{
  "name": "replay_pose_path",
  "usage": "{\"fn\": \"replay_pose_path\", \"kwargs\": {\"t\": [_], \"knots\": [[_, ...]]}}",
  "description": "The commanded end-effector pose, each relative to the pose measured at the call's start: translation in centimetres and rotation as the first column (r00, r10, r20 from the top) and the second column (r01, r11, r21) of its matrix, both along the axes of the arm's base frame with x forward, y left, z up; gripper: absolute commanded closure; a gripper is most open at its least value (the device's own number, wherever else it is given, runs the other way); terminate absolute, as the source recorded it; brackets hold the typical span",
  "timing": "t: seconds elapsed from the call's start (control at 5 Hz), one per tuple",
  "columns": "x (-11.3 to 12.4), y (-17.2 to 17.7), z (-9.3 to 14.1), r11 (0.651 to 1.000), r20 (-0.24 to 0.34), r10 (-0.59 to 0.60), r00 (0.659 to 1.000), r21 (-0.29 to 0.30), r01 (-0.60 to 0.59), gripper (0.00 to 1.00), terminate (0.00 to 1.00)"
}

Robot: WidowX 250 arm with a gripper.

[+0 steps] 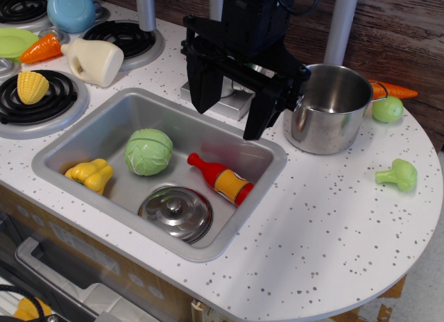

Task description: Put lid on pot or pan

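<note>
The lid (175,212) is round, shiny steel with a small central knob. It lies flat in the sink (83,138) at its front, beside a red and yellow toy bottle (222,179). The pot (329,108) is a shiny steel cylinder standing open and empty on the counter, right of the sink's back corner. My gripper (229,114) is black, open and empty. It hangs above the sink's back edge, left of the pot and well above the lid.
In the sink lie a green cabbage (148,152) and a yellow pepper (91,174). Broccoli (398,174), a green fruit (387,109) and a carrot (395,91) lie right of the pot. A stove with corn (32,87), a cream jug (93,60), a carrot (41,48) and a blue bowl (71,9) is at left.
</note>
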State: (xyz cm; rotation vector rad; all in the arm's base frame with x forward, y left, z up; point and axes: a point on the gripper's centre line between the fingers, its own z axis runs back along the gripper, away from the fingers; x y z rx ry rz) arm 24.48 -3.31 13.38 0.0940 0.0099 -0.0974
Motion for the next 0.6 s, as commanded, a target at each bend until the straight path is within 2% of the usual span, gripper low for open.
{"fn": "replay_pose_path", "kwargs": {"t": [0.0,0.4], "knots": [[0.0,0.0,0.0,1.000,0.000,0.000,1.000,0.000,0.000,0.00,0.00],[2.7,5.6,-4.6,0.998,0.086,-0.051,0.995,-0.044,0.055,0.00,0.00]]}}
